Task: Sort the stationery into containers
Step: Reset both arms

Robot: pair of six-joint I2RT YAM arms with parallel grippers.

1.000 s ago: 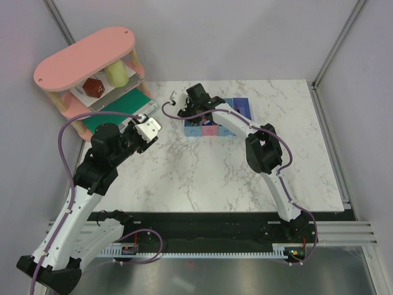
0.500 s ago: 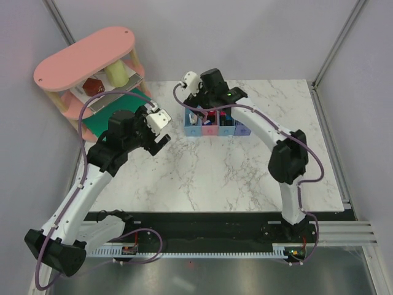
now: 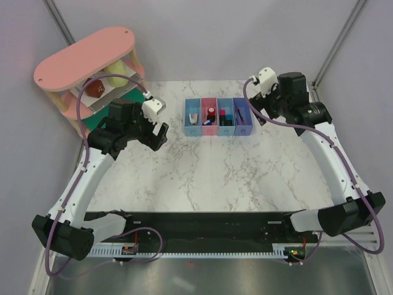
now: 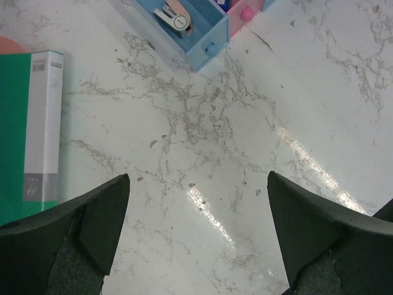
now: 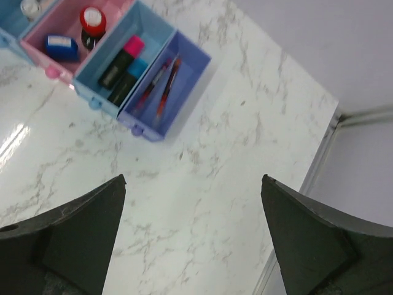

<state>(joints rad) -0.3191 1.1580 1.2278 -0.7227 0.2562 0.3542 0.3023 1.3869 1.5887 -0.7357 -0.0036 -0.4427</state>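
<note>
**four bins filled, two hands released**

top view: four bins sit in one touching row at 12 o'clock on the marble surface (image 3: 202, 178). from 9 to 3 o'clock they are the first light blue bin (image 3: 193, 131), the pink bin (image 3: 209, 131), the second light blue bin (image 3: 225, 131) and the violet bin (image 3: 242, 130). their contents are too small to count here. the left hand (image 3: 156, 126) hangs at 9 o'clock of the row with its jaws spread, grasping nothing. the right hand (image 3: 261, 92) hangs at 2 o'clock of the row, equally released. one pink tiered shelf (image 3: 86, 58) stands at 10 o'clock. its top tier half hides two things, a dark red one and a pale yellow one.

left wrist view: two dark fingers (image 4: 98, 215) stand wide apart above bare marble. one beige-grey stapler (image 4: 175, 15) lies in the first light blue bin at 12 o'clock, cut off by the frame edge. only a corner of the pink bin shows. one green board (image 4: 12, 123) with a white label strip lies at 9 o'clock, also cut off.

right wrist view: two fingers (image 5: 73, 233) are spread, with nothing between them. two thin red pens (image 5: 158, 85) lie in the violet bin at 11 o'clock. two black markers (image 5: 123, 64), one pink-capped and one blue-capped, lie in the second light blue bin. the pink bin holds one red-capped piece (image 5: 92, 18) and one blue piece (image 5: 59, 44). the first light blue bin is nearly out of frame.
</note>
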